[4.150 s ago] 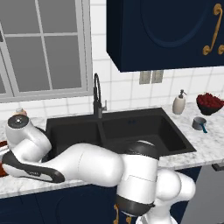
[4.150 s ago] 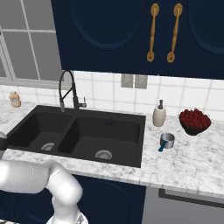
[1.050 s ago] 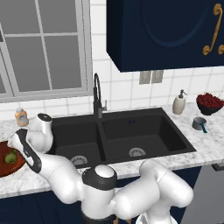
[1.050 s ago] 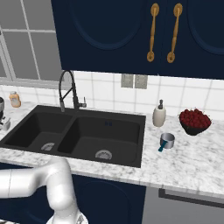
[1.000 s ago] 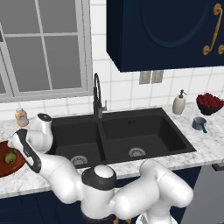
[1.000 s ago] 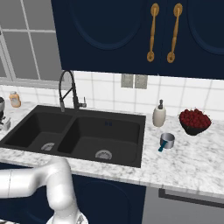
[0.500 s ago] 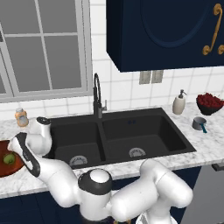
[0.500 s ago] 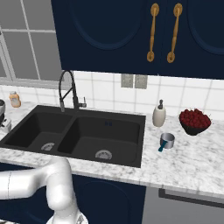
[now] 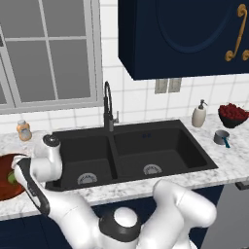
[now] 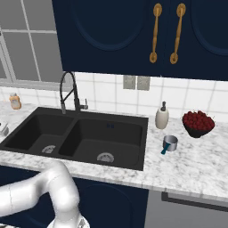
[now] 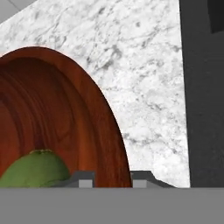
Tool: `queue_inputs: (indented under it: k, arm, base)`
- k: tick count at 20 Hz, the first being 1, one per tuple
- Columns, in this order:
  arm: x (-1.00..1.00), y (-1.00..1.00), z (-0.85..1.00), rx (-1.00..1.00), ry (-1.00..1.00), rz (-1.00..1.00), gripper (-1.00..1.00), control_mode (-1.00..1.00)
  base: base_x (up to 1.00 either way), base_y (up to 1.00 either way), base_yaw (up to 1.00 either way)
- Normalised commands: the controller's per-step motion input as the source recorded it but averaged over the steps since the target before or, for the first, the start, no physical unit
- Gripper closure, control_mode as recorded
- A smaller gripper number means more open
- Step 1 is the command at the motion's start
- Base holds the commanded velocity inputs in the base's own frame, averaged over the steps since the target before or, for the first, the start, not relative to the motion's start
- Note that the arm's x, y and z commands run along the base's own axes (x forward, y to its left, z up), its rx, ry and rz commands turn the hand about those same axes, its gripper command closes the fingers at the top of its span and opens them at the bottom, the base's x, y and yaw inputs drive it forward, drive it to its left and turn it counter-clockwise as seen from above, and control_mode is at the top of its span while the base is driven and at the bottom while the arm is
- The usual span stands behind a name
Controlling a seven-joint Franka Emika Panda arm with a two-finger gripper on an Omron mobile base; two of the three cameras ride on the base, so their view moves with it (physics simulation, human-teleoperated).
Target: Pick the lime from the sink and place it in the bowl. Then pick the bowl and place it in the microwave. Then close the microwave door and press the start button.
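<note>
The reddish-brown wooden bowl (image 11: 57,109) sits on the marble counter left of the black sink (image 9: 146,146). The yellow-green lime (image 11: 35,168) lies inside it. In the left base view the bowl (image 9: 8,192) lies at the far left edge, with the lime (image 9: 9,178) showing as a green spot beside my wrist. My gripper (image 11: 112,180) straddles the bowl's right rim, one fingertip inside and one outside, with the wall filling the gap between them. The microwave and its door are out of view.
The tall black faucet (image 9: 108,104) stands behind the sink divider. An orange bottle (image 9: 23,130) with a pale cap sits at the back left. A soap dispenser (image 9: 198,114), a grey cup (image 9: 222,137) and a dark bowl of red fruit (image 9: 233,114) stand right of the sink. The sink's dark edge (image 11: 205,87) lies close to the bowl.
The arm swung from over the bowl, showed the lime lying in it, then my wrist eased slightly right and down onto the bowl's rim.
</note>
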Motion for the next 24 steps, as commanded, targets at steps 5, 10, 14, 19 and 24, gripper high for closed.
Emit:
queue_inputs:
  k: [5,10,14,19,24]
  arm:
    - [-0.78,-0.98,0.56,0.1,-0.14,-0.2,1.0,-1.0]
    - [-0.66,-0.97,0.69,0.1,-0.02,-0.19,1.0,-1.0]
    - [-0.62,-0.89,0.85,0.07,0.0,-0.14,1.0,-1.0]
    - [-0.34,-0.73,1.0,0.0,0.09,-0.17,1.0,-1.0]
    - [-0.62,-0.62,0.64,0.0,0.05,-0.23,1.0,-1.0]
  base:
    - [0.0,0.0,0.0]
    - [0.0,0.0,0.0]
    - [0.0,0.0,0.0]
    - [0.0,0.0,0.0]
    - [0.0,0.0,0.0]
